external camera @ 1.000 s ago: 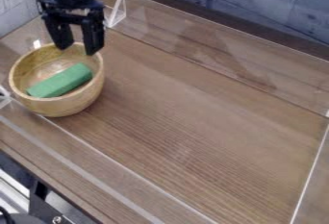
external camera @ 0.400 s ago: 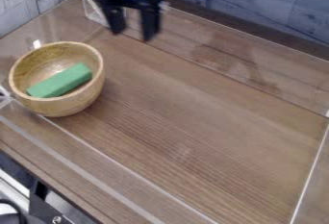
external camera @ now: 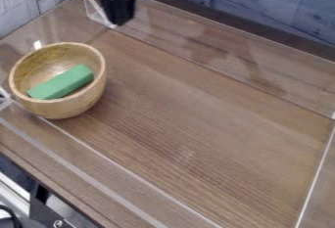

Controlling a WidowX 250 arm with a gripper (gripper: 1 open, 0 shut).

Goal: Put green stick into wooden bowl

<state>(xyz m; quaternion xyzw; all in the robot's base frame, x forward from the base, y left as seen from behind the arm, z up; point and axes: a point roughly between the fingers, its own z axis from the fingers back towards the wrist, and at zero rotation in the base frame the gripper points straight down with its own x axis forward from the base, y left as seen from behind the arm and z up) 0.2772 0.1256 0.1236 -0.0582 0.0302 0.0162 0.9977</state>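
Observation:
The green stick point(external camera: 62, 82) lies flat inside the wooden bowl point(external camera: 26, 97) at the left of the table. My gripper point(external camera: 118, 17) hangs at the top of the view, up and to the right of the bowl. Its black fingers are pressed together, shut, with nothing between them. It touches neither the bowl nor the stick.
Clear plastic walls point(external camera: 222, 46) fence in the wooden tabletop point(external camera: 210, 114), running along the back, the left and the front. A blue-grey tiled wall point(external camera: 281, 2) stands behind. The table's front edge drops off at the bottom left.
The gripper rose from over the bowl and moved right and toward the back wall. Its fingers, open before, have now shut. The green stick stayed in the bowl.

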